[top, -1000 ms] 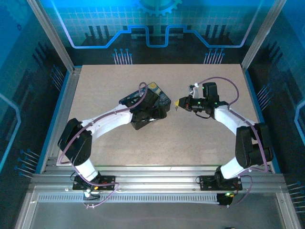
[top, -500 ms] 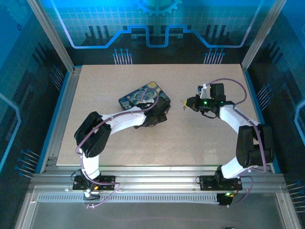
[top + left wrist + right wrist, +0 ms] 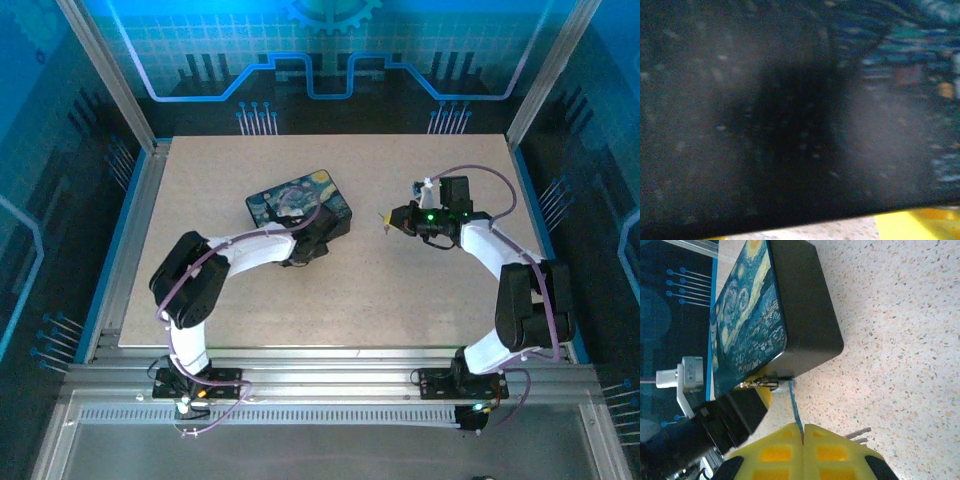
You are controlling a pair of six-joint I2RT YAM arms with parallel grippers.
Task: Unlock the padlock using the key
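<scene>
In the right wrist view my right gripper (image 3: 803, 427) has its yellow pads shut on the key (image 3: 795, 409), a thin blade pointing at the tiny silvery padlock (image 3: 760, 383). The padlock hangs at the near corner of the dark box (image 3: 800, 310) with the swirly painted lid. One yellow finger (image 3: 763, 395) of my left gripper sits right beside the padlock. From above, the left gripper (image 3: 318, 238) is against the box's (image 3: 298, 203) near right side, and the right gripper (image 3: 392, 217) holds the key (image 3: 382, 217) a short gap to the right. In the left wrist view one finger (image 3: 912, 226) shows, set far off centre.
The speckled table (image 3: 400, 290) lies open in front of and between the arms. The blue-lit frame and rails (image 3: 140, 190) border the table on all sides. The box's painted lid (image 3: 790, 125) is very close to the left wrist camera.
The box has turned a little and shifted slightly left. The left arm has drawn in to its near right side. The right gripper shifted slightly right with the key.
</scene>
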